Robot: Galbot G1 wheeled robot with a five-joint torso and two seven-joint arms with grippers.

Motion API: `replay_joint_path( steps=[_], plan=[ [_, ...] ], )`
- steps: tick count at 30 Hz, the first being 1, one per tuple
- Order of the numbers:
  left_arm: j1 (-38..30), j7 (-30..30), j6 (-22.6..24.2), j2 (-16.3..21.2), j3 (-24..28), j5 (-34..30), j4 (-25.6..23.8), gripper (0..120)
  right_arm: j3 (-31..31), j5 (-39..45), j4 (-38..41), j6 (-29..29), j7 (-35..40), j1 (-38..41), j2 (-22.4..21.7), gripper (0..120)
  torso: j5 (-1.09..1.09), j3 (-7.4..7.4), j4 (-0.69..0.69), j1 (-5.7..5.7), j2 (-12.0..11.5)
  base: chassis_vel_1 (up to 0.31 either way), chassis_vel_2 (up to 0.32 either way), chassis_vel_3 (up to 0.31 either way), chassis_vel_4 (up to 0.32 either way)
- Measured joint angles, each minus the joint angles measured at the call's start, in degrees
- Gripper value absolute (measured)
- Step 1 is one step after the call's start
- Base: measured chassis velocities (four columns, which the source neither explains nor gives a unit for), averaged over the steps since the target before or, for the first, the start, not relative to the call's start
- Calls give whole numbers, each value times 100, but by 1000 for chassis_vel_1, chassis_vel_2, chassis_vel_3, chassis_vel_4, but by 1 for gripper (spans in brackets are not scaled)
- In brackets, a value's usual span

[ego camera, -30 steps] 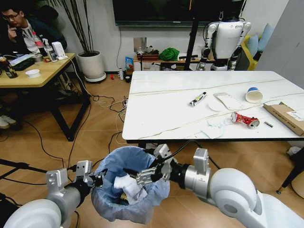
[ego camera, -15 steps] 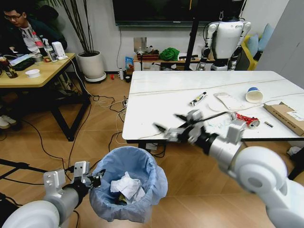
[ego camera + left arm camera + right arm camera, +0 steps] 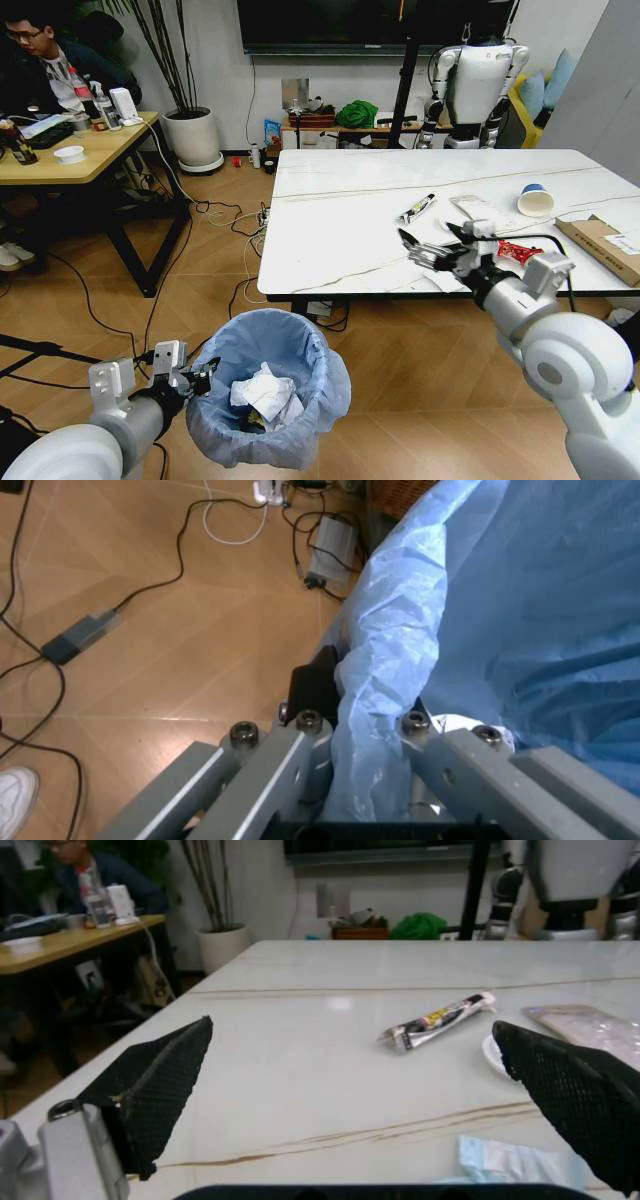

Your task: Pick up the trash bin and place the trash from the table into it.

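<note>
White marble-look stone with thin dark veins made up the top of the large rectangular table [image 3: 340, 215], and I placed everything against it. Off its near edge, down over the wooden floor, I had the small round trash bin lined with crinkly light blue plastic [image 3: 268, 400], with crumpled white paper [image 3: 262, 392] lying inside it. My left gripper [image 3: 196, 377] was at the bin's rim on the side away from the table's right end; in the left wrist view its fingers [image 3: 300, 735] sat closed on either side of the blue bag's edge, pinching the rim. My right gripper [image 3: 432, 248] hung above the table's near edge, its black mesh-padded fingers [image 3: 160, 1084] spread wide and holding nothing. On the table beyond that gripper lay a small dark tube [image 3: 417, 208]. Towards the table's right end I saw a flat brown cardboard box [image 3: 600, 245], a white blue-rimmed paper cup [image 3: 535, 200] and a crushed red can [image 3: 518, 252].
</note>
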Motion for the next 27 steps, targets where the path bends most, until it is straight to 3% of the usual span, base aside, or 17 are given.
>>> replay_joint_path(
  steps=[8, 13, 27],
  plan=[
    [-21, 27, 0, -20, 13, 13, 0, 3, 449, -665, 72, 22, -71, -271, 834, 100, -1, 0, 1, 0, 0, 0, 0, 0, 0],
    [-40, 36, 0, -22, 14, 13, 0, 3, 633, -785, 127, 15, -152, -404, 1115, 100, -1, 0, 1, 0, 0, 0, 0, 0, 0],
    [-101, 50, 0, -22, 64, 13, 0, 3, 627, -822, 265, 6, -325, -607, 1246, 100, -1, 0, 1, 0, 0, 0, 0, 0, 0]
  ],
)
